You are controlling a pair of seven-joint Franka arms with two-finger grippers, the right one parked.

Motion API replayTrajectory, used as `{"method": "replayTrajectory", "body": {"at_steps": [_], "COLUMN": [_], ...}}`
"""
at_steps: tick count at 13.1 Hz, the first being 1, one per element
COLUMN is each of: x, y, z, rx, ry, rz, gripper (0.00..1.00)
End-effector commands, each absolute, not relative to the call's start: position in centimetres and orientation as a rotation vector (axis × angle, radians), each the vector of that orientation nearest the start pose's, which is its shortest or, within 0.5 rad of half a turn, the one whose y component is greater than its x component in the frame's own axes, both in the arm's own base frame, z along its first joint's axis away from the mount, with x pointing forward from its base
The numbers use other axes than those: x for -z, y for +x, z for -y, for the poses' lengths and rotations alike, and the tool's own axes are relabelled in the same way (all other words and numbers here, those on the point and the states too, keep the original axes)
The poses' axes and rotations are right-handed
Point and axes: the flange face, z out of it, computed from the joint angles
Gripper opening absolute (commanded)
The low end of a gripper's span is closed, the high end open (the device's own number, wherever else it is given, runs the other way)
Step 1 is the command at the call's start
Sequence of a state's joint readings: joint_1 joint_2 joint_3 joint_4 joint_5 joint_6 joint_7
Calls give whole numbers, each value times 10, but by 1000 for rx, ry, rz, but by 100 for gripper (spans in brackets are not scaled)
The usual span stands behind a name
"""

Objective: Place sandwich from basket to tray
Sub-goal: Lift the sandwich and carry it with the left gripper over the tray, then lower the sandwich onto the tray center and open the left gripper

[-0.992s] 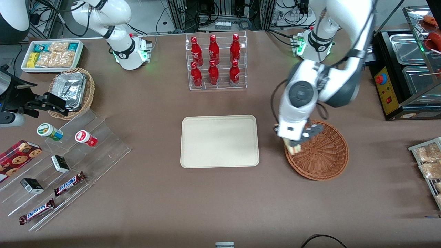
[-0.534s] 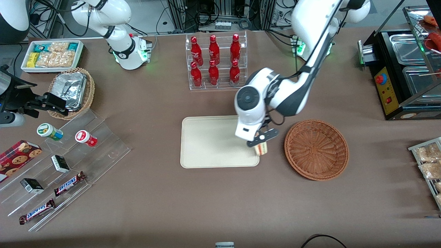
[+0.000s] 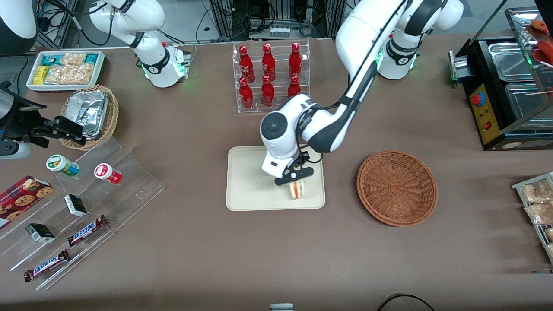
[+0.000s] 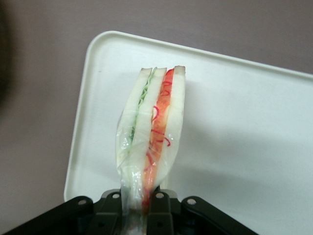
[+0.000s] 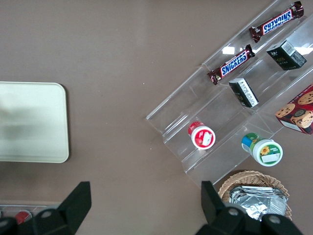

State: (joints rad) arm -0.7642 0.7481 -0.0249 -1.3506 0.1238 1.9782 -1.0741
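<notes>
The hand point(image 3: 295, 176) hangs over the tray point(image 3: 246, 181), above the part of it nearest the front camera and toward the basket point(image 3: 397, 188). It is clenched on the sandwich point(image 3: 297, 189), gripping one narrow end of the wedge between its two fingers point(image 4: 110, 209).

In the wrist view the sandwich point(image 4: 151, 142) is held on edge, with its layered side facing the camera: white bread slices run lengthwise with a green strip of filling and a red one between them, all under a clear wrap. Its long axis runs straight out from the fingertips, so the wedge points away from the hand and its free end lies over the cream surface of the tray point(image 4: 244, 122). From the front, the sandwich hangs below the fingers with its free end down toward the tray, close to the rim nearest the camera; whether it touches the tray cannot be told.

The basket sits on the brown worktop point(image 3: 276, 250) beside the tray, toward the working arm's end, apart from it and with nothing in it. A clear rack of red bottles point(image 3: 270, 77) stands farther from the front camera than the tray.
</notes>
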Motion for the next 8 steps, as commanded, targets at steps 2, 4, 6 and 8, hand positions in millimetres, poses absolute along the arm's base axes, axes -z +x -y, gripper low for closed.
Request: {"method": "replayTrajectory", "body": {"at_steps": [2, 4, 6, 8], "x": [-254, -246, -239, -237], "y": [512, 508, 508, 507], "z": [522, 534, 536, 536], "rx": [54, 96, 107, 104], "ry": [-2958, -3000, -3012, -3010], "rz": [193, 152, 149, 144], "gripper": [0, 0, 0, 0]}}
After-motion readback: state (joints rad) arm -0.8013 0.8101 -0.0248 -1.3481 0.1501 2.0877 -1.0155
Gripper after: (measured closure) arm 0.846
